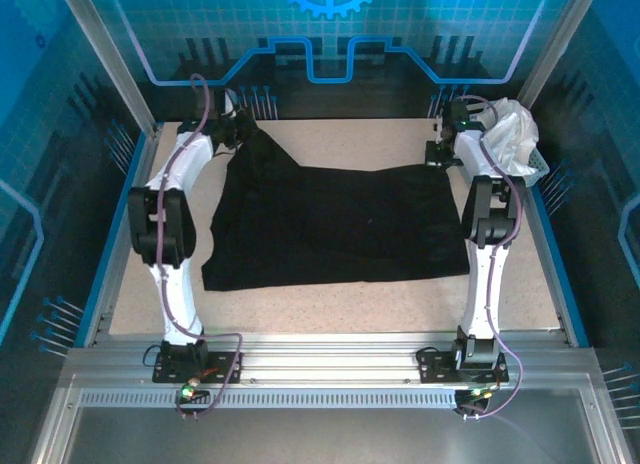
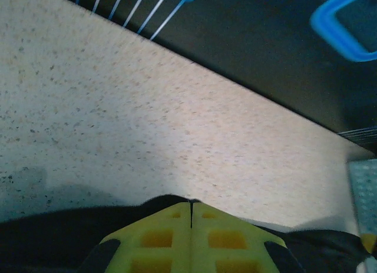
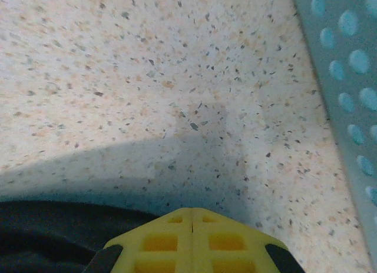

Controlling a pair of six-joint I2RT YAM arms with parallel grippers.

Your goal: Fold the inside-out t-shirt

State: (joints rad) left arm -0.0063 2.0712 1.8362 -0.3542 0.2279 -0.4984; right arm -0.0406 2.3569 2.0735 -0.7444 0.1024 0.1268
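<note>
The inside-out t-shirt lies spread black across the middle of the table, and its far left corner is drawn up into a peak. At that peak my left gripper is shut on the cloth. In the left wrist view the yellow jaws meet with black fabric bulging round their tip. My right gripper sits at the shirt's far right corner. Its yellow jaws are pressed together, with black cloth running under them from the left.
A perforated basket holding a crumpled white cloth stands at the far right corner, and its wall is close beside my right gripper. Bare speckled tabletop lies beyond the shirt. A blue-lit back wall closes off the far side.
</note>
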